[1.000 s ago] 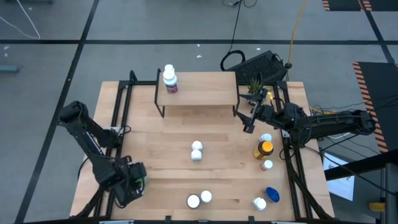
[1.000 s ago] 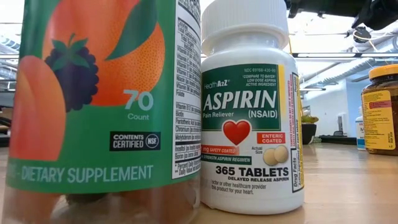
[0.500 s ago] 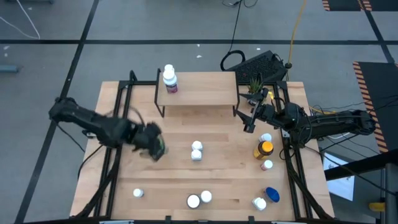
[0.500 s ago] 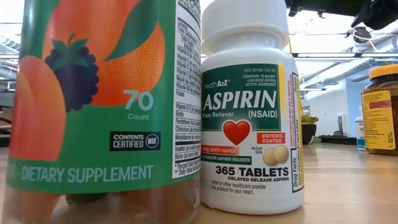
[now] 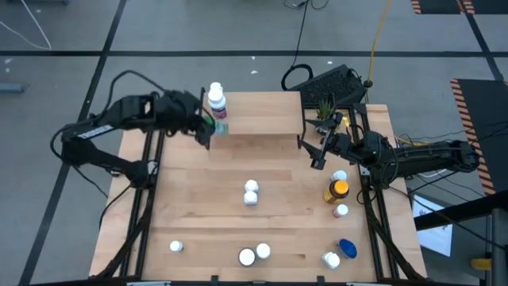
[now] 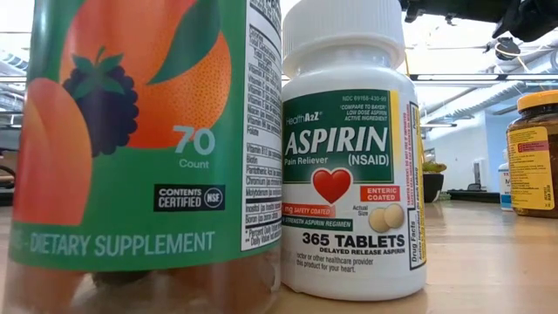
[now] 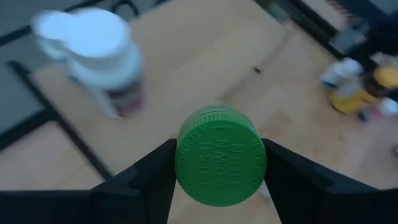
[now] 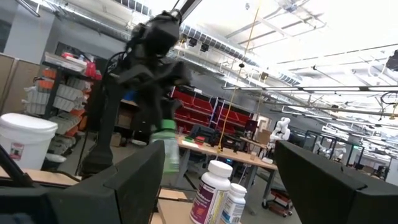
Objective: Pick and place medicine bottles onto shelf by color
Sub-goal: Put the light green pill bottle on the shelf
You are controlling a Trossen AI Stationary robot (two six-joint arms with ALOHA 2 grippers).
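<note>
Swung from the tabletop's near-left corner to the shelf's (image 5: 262, 111) left end, a green-capped bottle (image 7: 219, 163), clamped in the left gripper (image 5: 205, 125), risks toppling the pink-labelled bottle (image 5: 216, 101) there.

left end effector (image 5: 208, 125): grips green bottle (image 5: 217, 126) at shelf (image 5: 262, 111) edge, beside pink-labelled bottle (image 5: 217, 101) | right end effector (image 5: 316, 152): open, right of shelf
</note>
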